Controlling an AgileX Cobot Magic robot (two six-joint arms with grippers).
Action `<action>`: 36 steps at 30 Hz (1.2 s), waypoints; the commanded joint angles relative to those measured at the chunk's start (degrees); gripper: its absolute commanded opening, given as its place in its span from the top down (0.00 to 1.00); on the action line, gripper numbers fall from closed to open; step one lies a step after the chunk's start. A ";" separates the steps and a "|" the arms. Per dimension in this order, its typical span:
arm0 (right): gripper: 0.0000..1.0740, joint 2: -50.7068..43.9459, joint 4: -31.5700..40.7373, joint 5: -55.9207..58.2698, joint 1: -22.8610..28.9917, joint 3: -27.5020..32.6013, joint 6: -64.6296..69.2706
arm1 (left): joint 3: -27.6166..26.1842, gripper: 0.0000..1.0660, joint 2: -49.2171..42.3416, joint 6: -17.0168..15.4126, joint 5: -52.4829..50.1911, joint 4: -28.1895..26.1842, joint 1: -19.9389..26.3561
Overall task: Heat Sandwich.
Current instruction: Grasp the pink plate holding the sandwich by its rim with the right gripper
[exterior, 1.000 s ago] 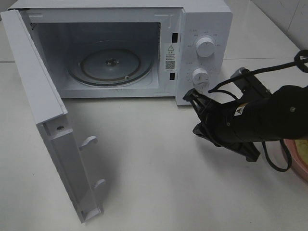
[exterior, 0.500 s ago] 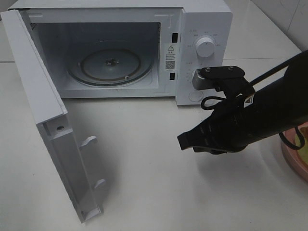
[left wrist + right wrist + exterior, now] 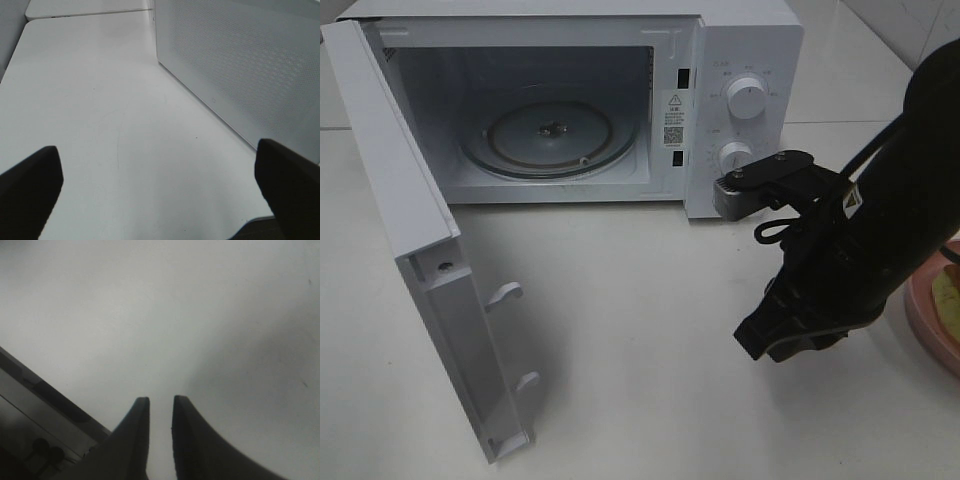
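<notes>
Tech: R hand [image 3: 760, 340] is just off the microwave [image 3: 750, 50] front. A sec ago it sat by the lower knob [image 3: 735, 157]; now it's still there, tips aimed down-left. Wrist view: jaws a slim gap apart, nothing btwn them.
Lead: Door?
Tech: Door [image 3: 410, 220] swung fully out, same as a sec ago. Glass turntable [image 3: 548, 135] bare. Reads as opening step done.
Lead: Sandwich?
Tech: Not loaded. Sandwich [image 3: 950, 288] sits on pink plate [image 3: 925, 320] at far R edge of high view. Only a yellowish sliver shows, rest cut off by frame and arm. Well apart from cavity.
Lead: L hand?
Tech: L hand [image 3: 157, 150] spread wide, empty, low over tabletop beside perforated side wall [image 3: 250, 65].
Lead: Meaning?
Tech: Prob. R arm heads for plate next; jaws would need to widen more for pickup.
</notes>
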 commanded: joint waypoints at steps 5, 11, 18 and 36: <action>0.59 -1.78 -2.58 6.30 -5.21 -3.32 5.90 | 0.06 0.06 -0.86 0.00 -0.69 0.00 0.11; 0.26 -5.27 -5.96 6.70 -9.97 -3.44 6.36 | 0.06 0.06 -0.86 0.00 -0.69 0.00 0.11; 0.16 -6.07 -10.49 9.57 -13.58 -3.44 7.28 | 0.06 0.06 -0.86 0.00 -0.69 0.00 0.11; 0.21 -4.81 -19.77 7.05 -20.34 -2.29 16.04 | 0.06 0.06 -0.86 0.00 -0.69 0.00 0.11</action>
